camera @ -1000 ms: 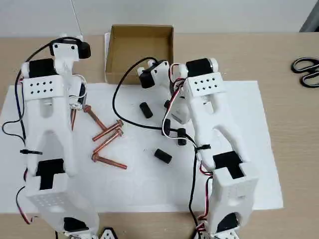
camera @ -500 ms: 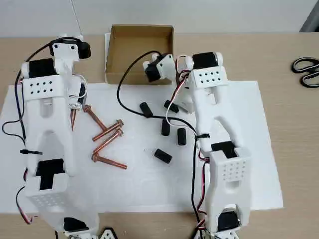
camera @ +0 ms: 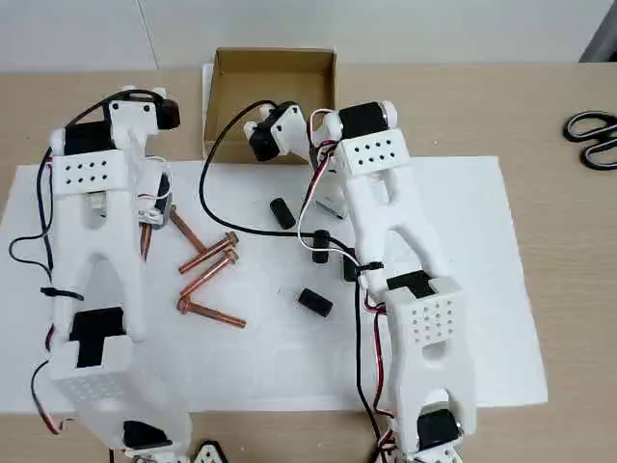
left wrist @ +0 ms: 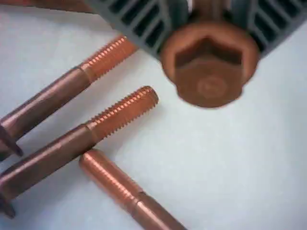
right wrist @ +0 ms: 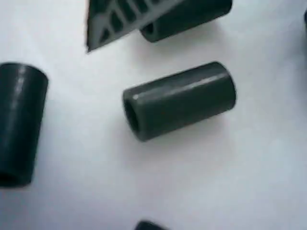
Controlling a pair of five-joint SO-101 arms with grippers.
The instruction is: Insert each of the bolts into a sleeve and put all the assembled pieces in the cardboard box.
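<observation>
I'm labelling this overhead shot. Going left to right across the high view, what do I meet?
Left arm → copper bolts → lone black sleeve → right arm's perforated block → scissors. The cardboard box overlaps the bolts and sleeve, so it is left out.

The bolt (left wrist: 208, 67) clamped in the left gripper (left wrist: 207, 21) is showing dull coppery metal, like the bolts (left wrist: 72, 141) lying beyond it: smooth shanks, rough threads. That gripper's plastic is looking dark, ribbed and matt. Beside the right gripper (right wrist: 120, 21), sleeves (right wrist: 180, 100) are gleaming faintly in smooth black plastic. All are lying on matt white paper (left wrist: 230, 167).
</observation>
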